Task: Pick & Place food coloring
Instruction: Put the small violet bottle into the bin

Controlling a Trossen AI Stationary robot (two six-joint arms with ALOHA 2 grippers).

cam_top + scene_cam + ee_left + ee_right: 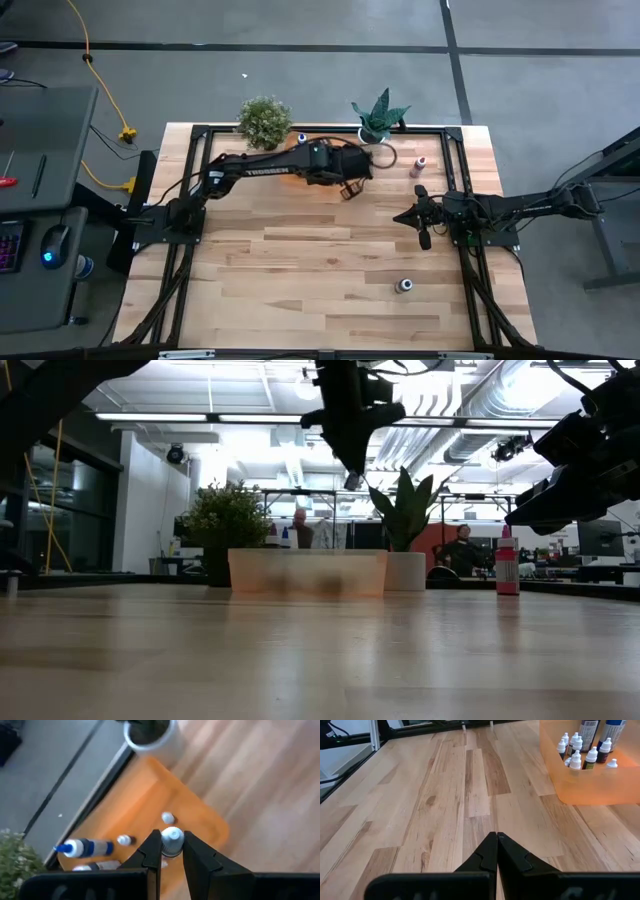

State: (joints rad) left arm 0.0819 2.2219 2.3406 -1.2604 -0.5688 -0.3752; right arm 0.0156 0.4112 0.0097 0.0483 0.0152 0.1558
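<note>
My left gripper (171, 851) is shut on a tiny white-capped food coloring bottle (172, 836) and hangs above the far middle of the table (352, 188). Under it stands an orange see-through tray (200, 815) with several small bottles inside, one of them blue-capped (85, 847); the right wrist view shows them too (577, 750). A pink bottle (420, 165) stands on its base to the tray's right. Another small bottle (404, 286) rests on the table near the front right. My right gripper (496, 840) waits shut at the right side (421, 228). My left gripper pinches the little bottle between its two fingers (150, 851), just under the white cap (172, 833), which sticks out past the fingertips. The fingers slant downward over the tray. The bottle is lifted clear of the tray and the table.
A bushy potted plant (265, 120) and a spiky-leaved plant in a white pot (380, 118) stand at the far edge, beside the tray. A black frame (200, 135) runs round the table. Bare wood (300, 260) fills the middle and front.
</note>
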